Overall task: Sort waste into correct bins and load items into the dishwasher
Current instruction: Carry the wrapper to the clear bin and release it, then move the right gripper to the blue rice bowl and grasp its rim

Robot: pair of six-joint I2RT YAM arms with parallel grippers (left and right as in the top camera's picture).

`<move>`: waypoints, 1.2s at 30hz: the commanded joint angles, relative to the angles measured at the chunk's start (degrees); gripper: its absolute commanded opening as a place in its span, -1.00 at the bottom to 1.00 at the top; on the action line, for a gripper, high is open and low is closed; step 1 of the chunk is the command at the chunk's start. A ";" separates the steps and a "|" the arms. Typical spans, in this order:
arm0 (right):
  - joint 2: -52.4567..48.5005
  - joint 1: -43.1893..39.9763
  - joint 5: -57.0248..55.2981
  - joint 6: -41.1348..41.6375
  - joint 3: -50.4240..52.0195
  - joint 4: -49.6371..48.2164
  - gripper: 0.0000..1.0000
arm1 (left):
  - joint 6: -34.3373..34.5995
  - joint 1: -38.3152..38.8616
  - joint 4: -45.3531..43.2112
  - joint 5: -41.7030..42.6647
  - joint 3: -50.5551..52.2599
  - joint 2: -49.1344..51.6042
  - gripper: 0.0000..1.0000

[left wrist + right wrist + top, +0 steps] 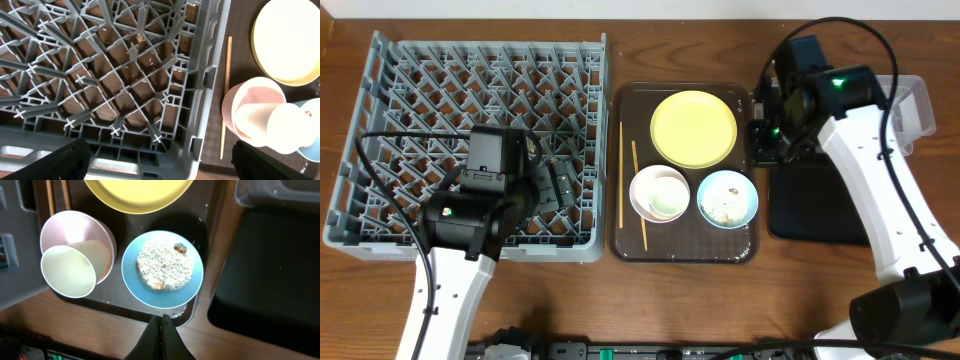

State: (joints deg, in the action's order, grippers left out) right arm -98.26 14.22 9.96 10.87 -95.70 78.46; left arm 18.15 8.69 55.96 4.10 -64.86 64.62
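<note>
The grey dish rack (470,130) stands at the left. My left gripper (555,185) hangs open and empty over its near right corner (160,160). On the brown serving tray (685,245) are the yellow plate (693,128), the pink bowl (648,185) with the white cup (668,203) lying in it, the light blue bowl (727,198) holding rice scraps (165,267), and two chopsticks (621,175). My right gripper (763,135) is shut and empty, above the tray's right edge near the blue bowl (162,317). No wrapper or paper strip is in view.
The black tray (810,205) lies right of the serving tray, and the clear tub (915,110) sits behind it, partly hidden by my right arm. A few rice grains (145,62) lie on the table under the rack lattice.
</note>
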 commanded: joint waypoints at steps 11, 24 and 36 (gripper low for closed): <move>0.00 4.61 -4.00 10.03 3.69 1.11 -0.97 | -0.33 0.07 0.15 -0.31 -0.96 0.11 0.88; 0.00 8.63 -6.12 10.03 3.72 1.62 0.64 | -0.33 0.07 0.15 -0.28 -0.96 0.11 0.88; 0.00 13.33 -8.41 11.06 15.69 -7.43 0.06 | -0.33 0.07 0.17 -0.28 -0.96 0.11 0.88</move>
State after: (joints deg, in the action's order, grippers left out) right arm -98.26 25.67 2.83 21.98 -84.12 73.95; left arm 18.13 8.69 55.99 4.10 -64.86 64.62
